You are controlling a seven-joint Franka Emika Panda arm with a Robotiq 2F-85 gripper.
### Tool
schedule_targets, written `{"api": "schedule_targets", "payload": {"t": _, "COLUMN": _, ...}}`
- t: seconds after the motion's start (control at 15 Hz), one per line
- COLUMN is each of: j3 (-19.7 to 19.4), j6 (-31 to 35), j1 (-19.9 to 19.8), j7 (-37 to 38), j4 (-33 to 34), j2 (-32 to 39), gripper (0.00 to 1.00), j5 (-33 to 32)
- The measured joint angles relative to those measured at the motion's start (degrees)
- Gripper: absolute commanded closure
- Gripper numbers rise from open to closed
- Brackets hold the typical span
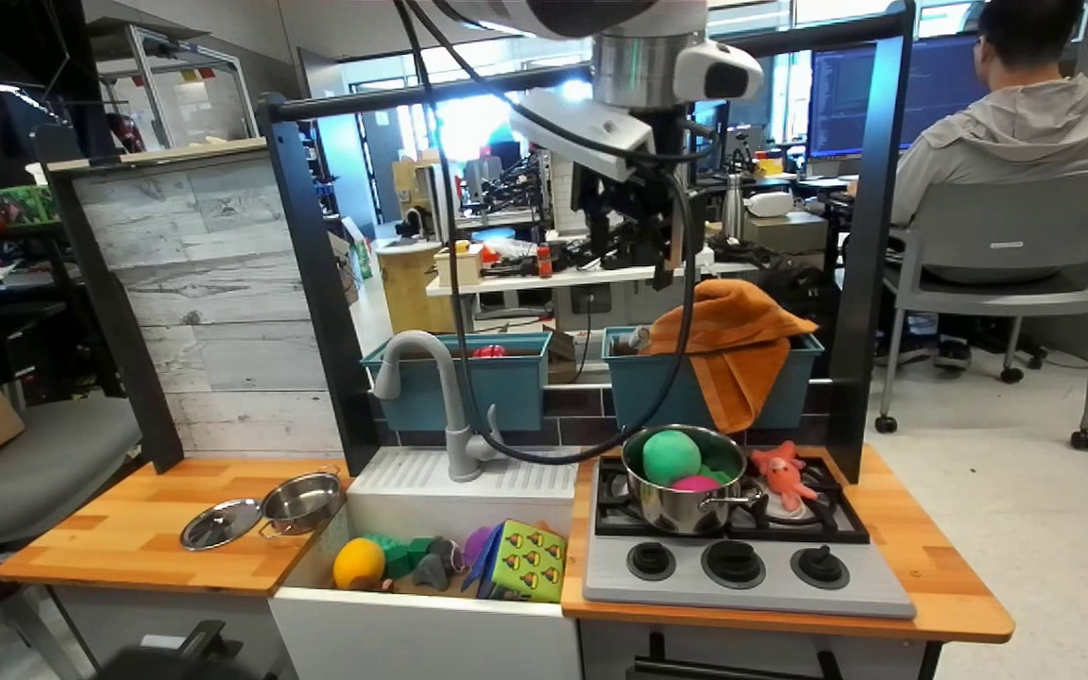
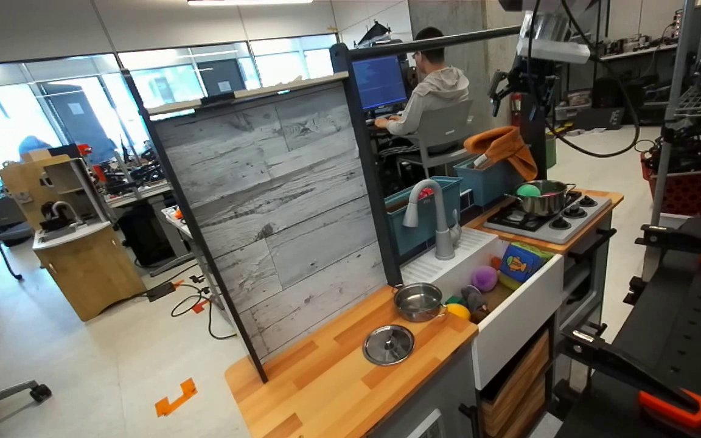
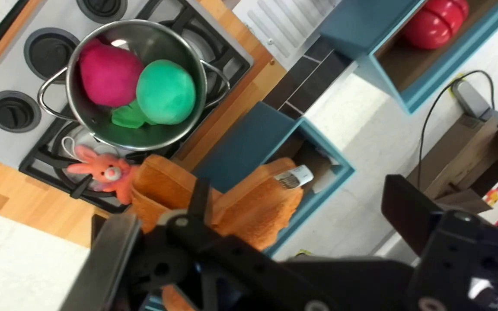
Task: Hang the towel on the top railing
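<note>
An orange towel [image 1: 728, 331] lies crumpled over the right teal bin, with one end hanging down its front. It also shows in an exterior view [image 2: 504, 151] and, with a white tag, in the wrist view [image 3: 253, 205]. The top railing [image 1: 346, 103] is a black bar across the top of the frame; it shows in an exterior view too [image 2: 472, 38]. The arm hides part of it. My gripper [image 1: 632, 257] is open and empty, above the towel and apart from it; it also shows in an exterior view [image 2: 515, 111]. Its fingers are wide apart in the wrist view [image 3: 298, 194].
A steel pot [image 1: 671, 510] with toy food and a pink plush [image 1: 783, 472] sit on the stove [image 1: 733, 590] below. A grey faucet [image 1: 452, 406] rises over the sink [image 1: 421, 614]. A left teal bin [image 1: 516, 397] hangs behind it. A black cable [image 1: 544, 460] loops below the arm.
</note>
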Motion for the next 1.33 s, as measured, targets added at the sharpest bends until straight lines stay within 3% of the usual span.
{"api": "schedule_targets", "payload": {"t": 0.27, "j3": -0.2, "j6": 1.6, "j1": -2.4, "j7": 6.45, "j4": 9.8, "j2": 9.28, "gripper": 0.0, "j5": -0.4}}
{"api": "schedule_targets", "payload": {"t": 0.73, "j3": -2.55, "j6": 3.1, "j1": -2.56, "j7": 15.69, "j4": 28.0, "j2": 21.44, "gripper": 0.0, "j5": -0.42}}
{"api": "schedule_targets", "payload": {"t": 0.8, "j3": -2.71, "j6": 3.09, "j1": -2.54, "j7": 16.89, "j4": 30.05, "j2": 22.76, "gripper": 0.25, "j5": -0.45}}
{"api": "schedule_targets", "payload": {"t": 0.87, "j3": -2.9, "j6": 3.06, "j1": -2.5, "j7": 18.02, "j4": 31.61, "j2": 23.91, "gripper": 0.28, "j5": -0.5}}
{"api": "schedule_targets", "payload": {"t": 1.07, "j3": -3.69, "j6": 2.89, "j1": -2.46, "j7": 21.65, "j4": 34.9, "j2": 27.09, "gripper": 0.51, "j5": -0.64}}
{"api": "schedule_targets", "payload": {"t": 1.33, "j3": -2.71, "j6": 2.66, "j1": -3.1, "j7": 27.99, "j4": 36.03, "j2": 28.81, "gripper": 0.81, "j5": -7.1}}
